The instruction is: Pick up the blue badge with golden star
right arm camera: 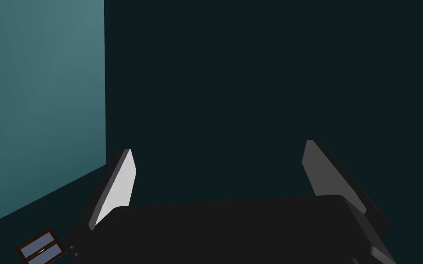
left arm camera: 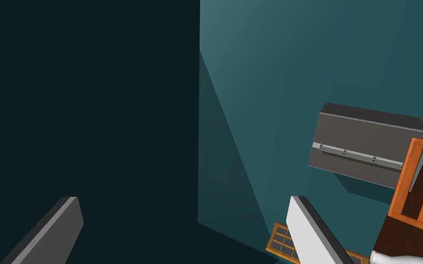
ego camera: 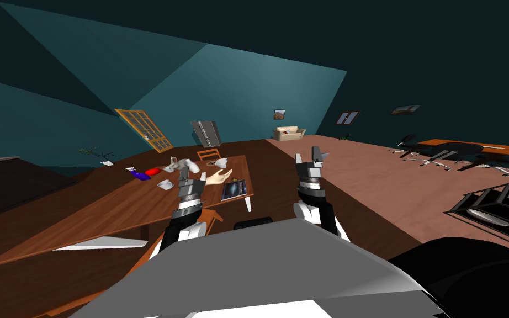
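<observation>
Hovering left of centre in the head view, the left gripper point(ego camera: 184, 173) points upward in front of the wooden table point(ego camera: 82, 221). Its two fingers point(left arm camera: 304, 229) are spread wide in the left wrist view, released, with nothing between them. The right gripper point(ego camera: 316, 157) stands upright just right of centre, over the brown floor past the table's right end. It too is released, its blades well apart and bare (the right wrist view makes this plain).

The blue badge point(ego camera: 136, 174) lies flat on the table, left of centre in the frame. It is to the right of the left gripper, by the dark book and the model hand (its star is too small to make out). A red thing point(ego camera: 153, 171) lies just beside another blue thing at the table's left. A white bowl point(ego camera: 164, 184) sits below that, nearer the gripper.

Further right on the table are a white figurine point(ego camera: 180, 163), a white cup point(ego camera: 221, 163), a pale model hand point(ego camera: 218, 176) and a dark book point(ego camera: 233, 189) by the table's right edge. An orange chair point(ego camera: 209, 154) stands at the table's far side, with a grey cabinet point(ego camera: 207, 132) behind it against the teal wall.
</observation>
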You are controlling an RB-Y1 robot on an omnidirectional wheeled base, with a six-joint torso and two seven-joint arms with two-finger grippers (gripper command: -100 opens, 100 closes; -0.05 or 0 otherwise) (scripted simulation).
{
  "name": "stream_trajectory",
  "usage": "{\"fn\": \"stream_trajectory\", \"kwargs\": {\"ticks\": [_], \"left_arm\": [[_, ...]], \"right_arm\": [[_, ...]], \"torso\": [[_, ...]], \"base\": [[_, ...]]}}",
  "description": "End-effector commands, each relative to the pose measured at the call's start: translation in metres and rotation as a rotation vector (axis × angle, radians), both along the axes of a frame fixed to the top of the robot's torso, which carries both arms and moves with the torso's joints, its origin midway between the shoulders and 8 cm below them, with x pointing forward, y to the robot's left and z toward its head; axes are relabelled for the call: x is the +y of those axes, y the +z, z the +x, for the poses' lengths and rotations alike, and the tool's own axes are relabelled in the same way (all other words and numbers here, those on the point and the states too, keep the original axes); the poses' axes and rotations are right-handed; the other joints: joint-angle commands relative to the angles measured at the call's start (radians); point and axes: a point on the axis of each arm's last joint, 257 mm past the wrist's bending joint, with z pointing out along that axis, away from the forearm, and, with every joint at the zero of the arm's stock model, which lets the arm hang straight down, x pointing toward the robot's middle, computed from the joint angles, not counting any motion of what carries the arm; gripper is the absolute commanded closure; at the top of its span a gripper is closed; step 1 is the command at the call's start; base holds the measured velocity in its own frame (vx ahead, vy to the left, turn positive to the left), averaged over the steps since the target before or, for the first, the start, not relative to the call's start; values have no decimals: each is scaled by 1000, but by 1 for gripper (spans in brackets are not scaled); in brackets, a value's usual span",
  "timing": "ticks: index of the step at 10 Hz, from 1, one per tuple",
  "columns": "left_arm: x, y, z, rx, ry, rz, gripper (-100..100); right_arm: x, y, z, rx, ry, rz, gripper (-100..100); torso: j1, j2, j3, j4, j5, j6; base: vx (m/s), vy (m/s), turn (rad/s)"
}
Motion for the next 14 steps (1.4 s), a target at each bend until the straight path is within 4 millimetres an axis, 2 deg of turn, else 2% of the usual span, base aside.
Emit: {"fn": "stream_trajectory", "kwargs": {"ticks": [1,6,14], "left_arm": [[-5,-3,5,16,-27,5,-100],[-17,-28,36,126,-92,-52,-100],[-17,-81,74,323,-113,-114,-100]], "right_arm": [[0,0,0,0,0,0,0],[0,0,0,0,0,0,0],[0,0,0,0,0,0,0]], "torso": [[0,0,0,0,0,0],[-12,-2,-1,0,-3,0],[-6,-1,-1,0,-1,0]], "base": [[-1,-48,-93],[29,-163,-128],[41,-111,-78]]}}
